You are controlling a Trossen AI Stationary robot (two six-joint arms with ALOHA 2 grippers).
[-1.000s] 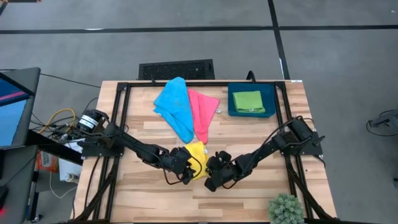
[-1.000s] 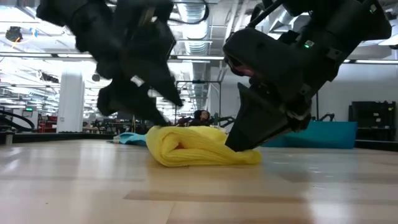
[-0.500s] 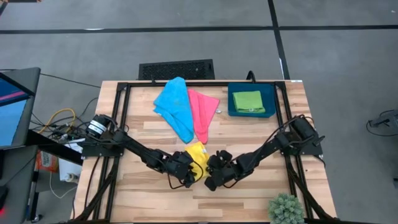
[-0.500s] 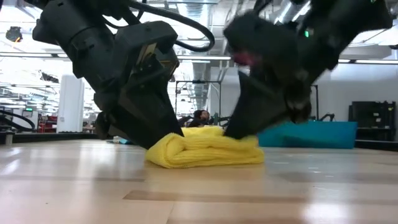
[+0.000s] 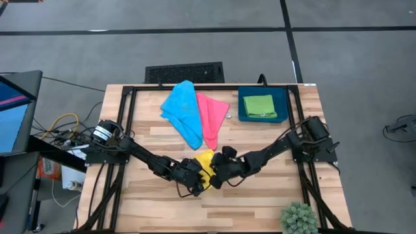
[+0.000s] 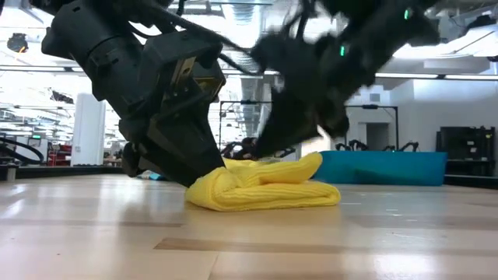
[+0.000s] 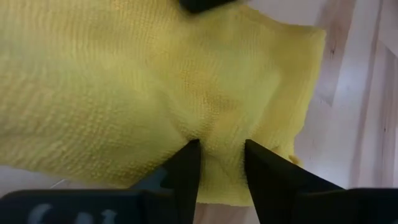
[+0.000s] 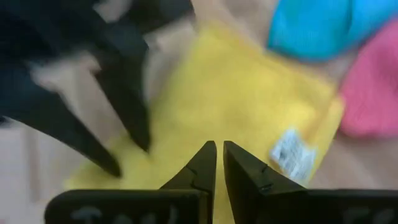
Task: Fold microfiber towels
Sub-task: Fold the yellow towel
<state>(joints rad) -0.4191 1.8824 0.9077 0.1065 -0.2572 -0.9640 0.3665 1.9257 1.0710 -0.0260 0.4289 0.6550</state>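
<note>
Looking at the lower centre of the high view, you have the yellow towel (image 5: 204,165) bunched small between both arms, and it lies straight ahead of the left gripper (image 5: 196,184) — its fingers (image 7: 186,168) straddle a raised pleat of cloth, part closed, pinching the fold but not yet clamped tight. The right gripper (image 5: 220,174) hangs just over the towel's right side with its fingers nearly together and nothing between them. In the low view the bundle's long axis runs left to right across the table (image 6: 93,233), so the left arm is the nearer hold. The blue towel (image 5: 182,112) and pink towel (image 5: 211,117) lie above it, close by; the green towel (image 5: 259,105) sits in the tray (image 5: 244,117), well apart.
</note>
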